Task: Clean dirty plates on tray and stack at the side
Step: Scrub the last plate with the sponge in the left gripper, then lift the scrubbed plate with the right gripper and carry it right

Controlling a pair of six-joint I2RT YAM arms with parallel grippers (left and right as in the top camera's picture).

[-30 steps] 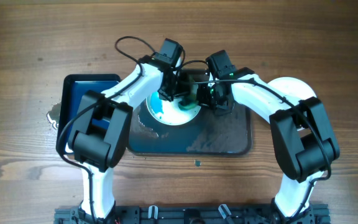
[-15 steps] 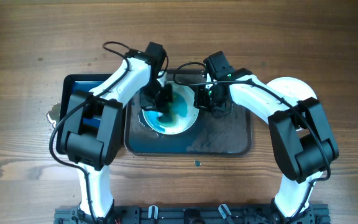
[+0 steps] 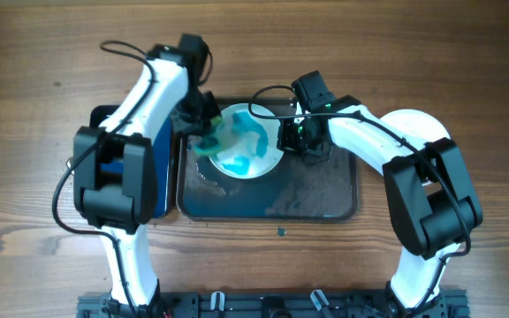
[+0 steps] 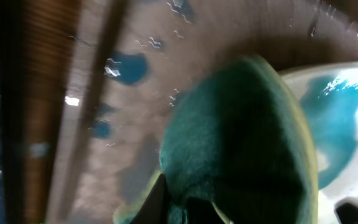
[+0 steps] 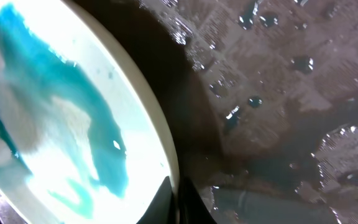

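Your left wrist view is blurred — the green sponge (image 4: 241,143) covers part of it; the plate (image 5: 73,112) runs off the right wrist view

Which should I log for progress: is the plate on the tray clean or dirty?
Dirty: blue-teal smears cover much of the plate in the overhead and right-wrist views.

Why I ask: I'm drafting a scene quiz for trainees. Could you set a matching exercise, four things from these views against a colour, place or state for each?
Things:
1. plate
2. sponge
3. grey tray
4. blue tray

Descriptions:
A. wet, dotted with droplets
B. glossy, lying left of the other tray
C. green, at the plate's left edge
D. white, smeared with blue-teal

Pairs: 1-D, 2-C, 3-A, 4-B.
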